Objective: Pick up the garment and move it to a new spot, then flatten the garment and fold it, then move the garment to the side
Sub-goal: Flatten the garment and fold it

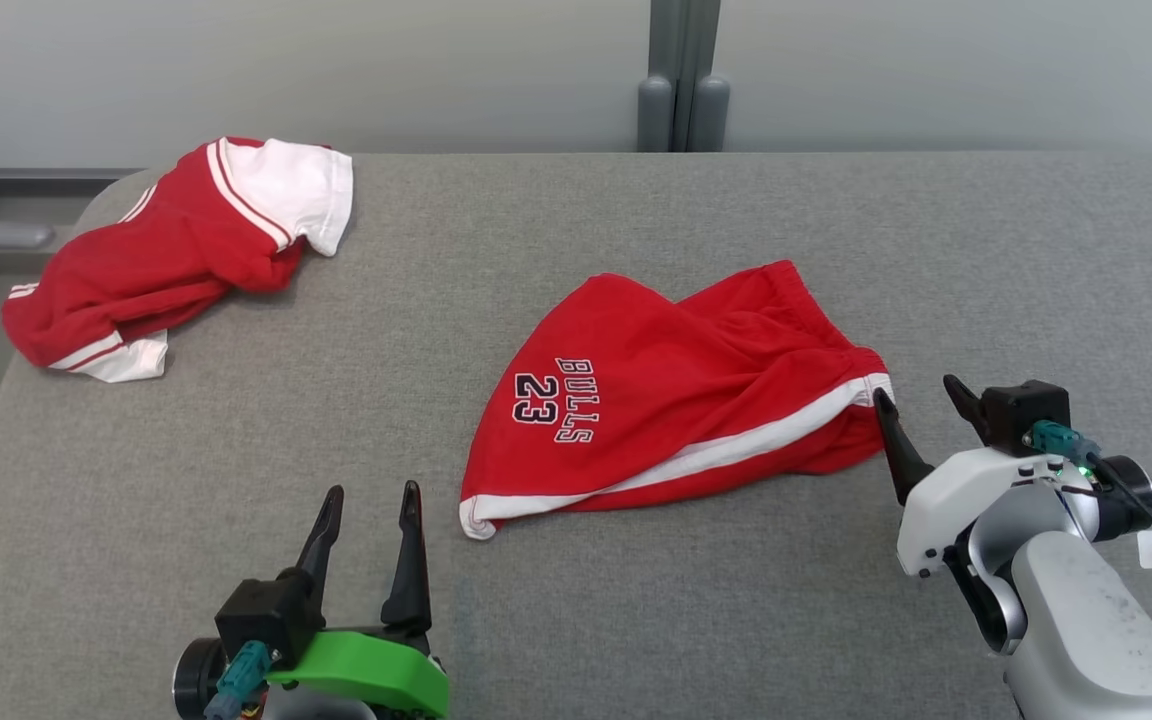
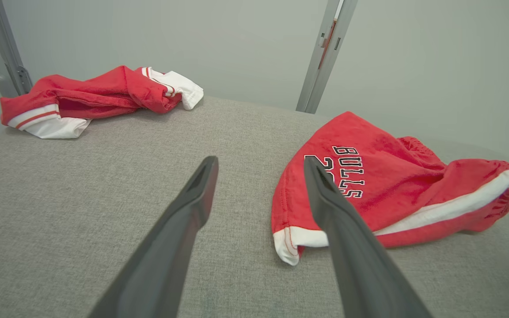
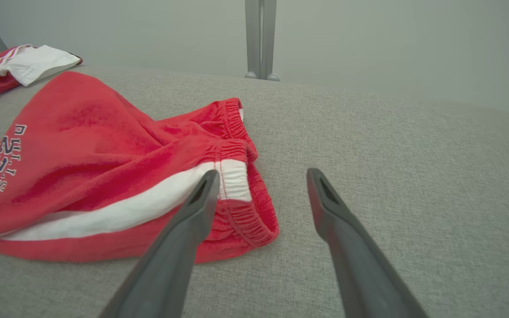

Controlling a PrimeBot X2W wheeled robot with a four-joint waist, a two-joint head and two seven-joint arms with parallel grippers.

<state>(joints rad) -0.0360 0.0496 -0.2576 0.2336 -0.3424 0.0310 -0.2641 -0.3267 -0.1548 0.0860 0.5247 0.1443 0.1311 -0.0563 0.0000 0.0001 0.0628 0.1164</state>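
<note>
Lying crumpled on the table, shorts between left gripper and right gripper, both gaping wide with nothing held; right one's just beside the waistband.

Lab test station: grey fabric table, bare partition wall.

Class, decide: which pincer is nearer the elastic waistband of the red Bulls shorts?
Right. The right pincer has a fingertip just beside the waistband; the left pincer is at the opposite end of the shorts, beside the white leg hem.
</note>
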